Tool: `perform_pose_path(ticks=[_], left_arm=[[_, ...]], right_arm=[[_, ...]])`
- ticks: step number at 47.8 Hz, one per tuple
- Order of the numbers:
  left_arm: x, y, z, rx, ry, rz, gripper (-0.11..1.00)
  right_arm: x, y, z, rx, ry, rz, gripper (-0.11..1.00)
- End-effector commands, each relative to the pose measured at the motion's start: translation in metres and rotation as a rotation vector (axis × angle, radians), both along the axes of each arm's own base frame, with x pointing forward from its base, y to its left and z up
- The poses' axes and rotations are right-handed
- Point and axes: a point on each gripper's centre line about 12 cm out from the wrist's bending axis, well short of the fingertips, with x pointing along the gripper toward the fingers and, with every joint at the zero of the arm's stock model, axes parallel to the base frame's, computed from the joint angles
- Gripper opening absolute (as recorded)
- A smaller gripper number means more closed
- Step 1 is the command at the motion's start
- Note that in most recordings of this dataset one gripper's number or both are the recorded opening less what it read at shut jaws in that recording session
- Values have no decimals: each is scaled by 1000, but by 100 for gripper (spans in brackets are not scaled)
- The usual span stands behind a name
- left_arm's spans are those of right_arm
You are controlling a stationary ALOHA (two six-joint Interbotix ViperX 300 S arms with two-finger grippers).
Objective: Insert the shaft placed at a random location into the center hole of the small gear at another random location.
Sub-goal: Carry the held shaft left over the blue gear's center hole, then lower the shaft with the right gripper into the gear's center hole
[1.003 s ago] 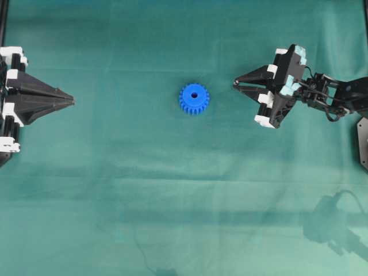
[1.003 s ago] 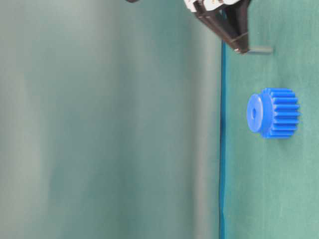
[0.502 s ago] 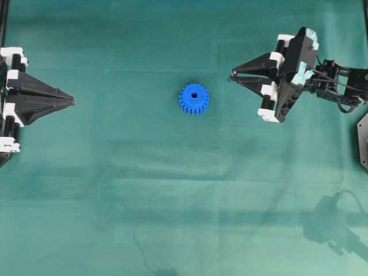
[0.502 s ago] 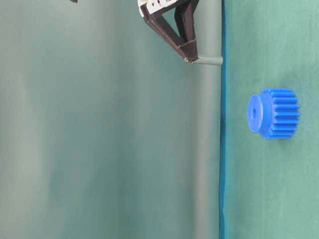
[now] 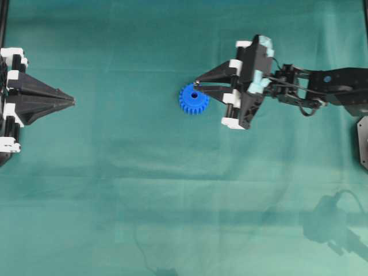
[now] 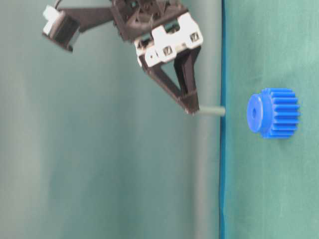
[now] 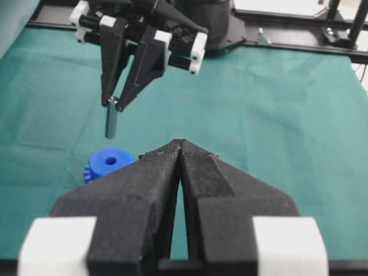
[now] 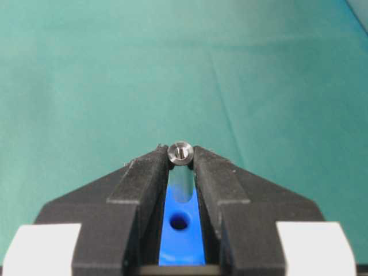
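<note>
Green cloth (image 5: 115,190) covered the whole bench, with a plain teal backdrop behind it in the table-level view.

Small gear (image 5: 194,99) lay flat near mid-cloth, hub up, center hole (image 5: 194,95) open and unobstructed. Right gripper (image 5: 196,84) was clamped on the shaft (image 6: 211,111); the pin stood upright, pinched at its top end between the fingertips, shiny end face visible from the right wrist camera (image 8: 181,152). Its lower end hung above the gear, clearly apart from the hub in the table-level view. Left gripper (image 5: 72,102) sat with its jaws together, holding nothing, well apart from the gear at the left edge.

Step in hand, as judged: transport finished, alignment over the hole begun. In the left wrist view the shaft (image 7: 111,121) hung just above the hub and close to the line of the hole (image 7: 110,160); in the right wrist view the hole (image 8: 179,220) showed between the jaws, nearer the camera than the pin. Exact centring could not be confirmed. The next move would call for a small lateral trim to bring pin over hole, then a straight descent with the pin kept vertical; a tilt or offset would likely catch the hub rim.

Against the frames a second earlier: right gripper had travelled from well to the right of the gear to directly over it, and the shaft had risen off cloth level. Gear and left gripper were unchanged.
</note>
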Motion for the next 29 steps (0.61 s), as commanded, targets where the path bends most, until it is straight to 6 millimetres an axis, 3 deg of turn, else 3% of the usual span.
perform_pose_path(ticks=[1,29], left_arm=[[1,0,4,-1,-9,2,0],[1,0,3,-1,-3,2,0]], right_arm=[[11,2,13,-7,-35,11,14],[17,1,-21,28,46,-4,15]])
